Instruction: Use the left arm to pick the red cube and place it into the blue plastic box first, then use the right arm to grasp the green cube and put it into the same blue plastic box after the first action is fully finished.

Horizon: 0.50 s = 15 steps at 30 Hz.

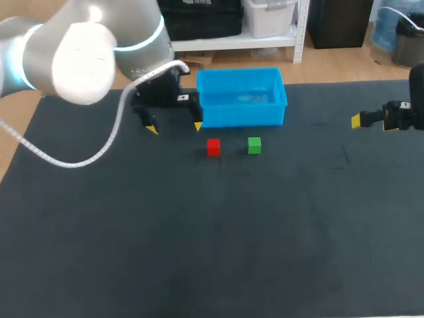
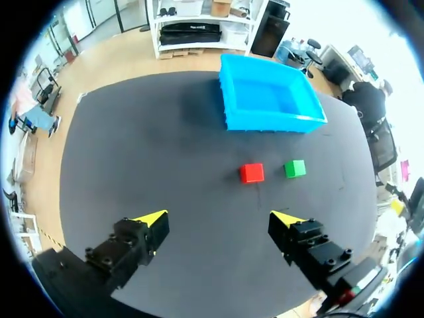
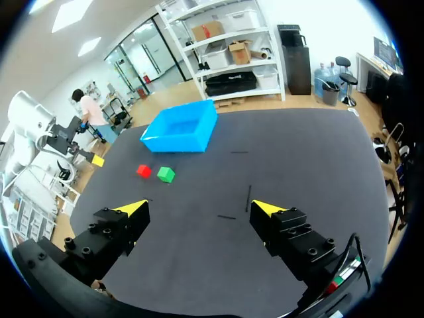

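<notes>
One red cube (image 1: 213, 147) and one green cube (image 1: 254, 146) are seen side by side, apart, just in front of the single open-topped blue plastic box (image 1: 242, 119). The left gripper (image 1: 175, 127) is spread and empty at the box's left end. The right gripper (image 3: 199, 207), likewise spread, is seen far to the box's right, partly cut off in the head view.

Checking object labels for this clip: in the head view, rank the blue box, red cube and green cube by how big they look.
1. The blue box, by far the largest.
2. The red cube and the green cube: they look alike in size, side by side in front of the box, so neither ranks above the other.
</notes>
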Tool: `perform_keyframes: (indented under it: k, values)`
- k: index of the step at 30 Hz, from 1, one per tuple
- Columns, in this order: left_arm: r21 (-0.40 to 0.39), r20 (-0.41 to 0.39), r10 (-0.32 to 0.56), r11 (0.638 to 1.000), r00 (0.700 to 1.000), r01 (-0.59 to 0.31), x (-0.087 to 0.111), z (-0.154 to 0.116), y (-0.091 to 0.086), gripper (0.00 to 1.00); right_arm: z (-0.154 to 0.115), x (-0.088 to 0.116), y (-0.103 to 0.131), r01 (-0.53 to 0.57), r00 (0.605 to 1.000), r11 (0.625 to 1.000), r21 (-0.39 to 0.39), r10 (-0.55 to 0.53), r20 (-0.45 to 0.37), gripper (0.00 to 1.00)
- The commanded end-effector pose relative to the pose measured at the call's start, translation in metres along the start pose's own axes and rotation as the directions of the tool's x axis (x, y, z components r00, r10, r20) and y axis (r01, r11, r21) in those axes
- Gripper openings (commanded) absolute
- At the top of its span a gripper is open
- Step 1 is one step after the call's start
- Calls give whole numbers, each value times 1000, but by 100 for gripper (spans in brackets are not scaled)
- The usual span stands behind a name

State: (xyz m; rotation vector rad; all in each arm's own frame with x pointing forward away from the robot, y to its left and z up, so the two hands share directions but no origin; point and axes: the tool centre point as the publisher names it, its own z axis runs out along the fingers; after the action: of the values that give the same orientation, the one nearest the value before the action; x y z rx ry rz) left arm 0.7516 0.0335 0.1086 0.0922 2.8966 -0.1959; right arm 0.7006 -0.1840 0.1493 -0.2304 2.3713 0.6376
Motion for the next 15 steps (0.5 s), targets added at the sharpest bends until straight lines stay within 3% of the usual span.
perform_keyframes:
  k: [1, 8, 15]
  values:
    - [-38, -15, 10, 999, 1000, -11, -9, 12, -17, 100, 0, 0, -1, 1, 1000, 1000, -2, -1, -1, 100]
    - [-55, -9, 22, 998, 1000, -22, -10, 31, -34, 100, 0, 0, -1, 1, 1000, 1000, -2, -1, -1, 100]
    - [-66, -20, -2, 998, 1000, 1, -11, 52, -40, 100, 0, 0, -1, 1, 1000, 1000, -2, -1, -1, 100]
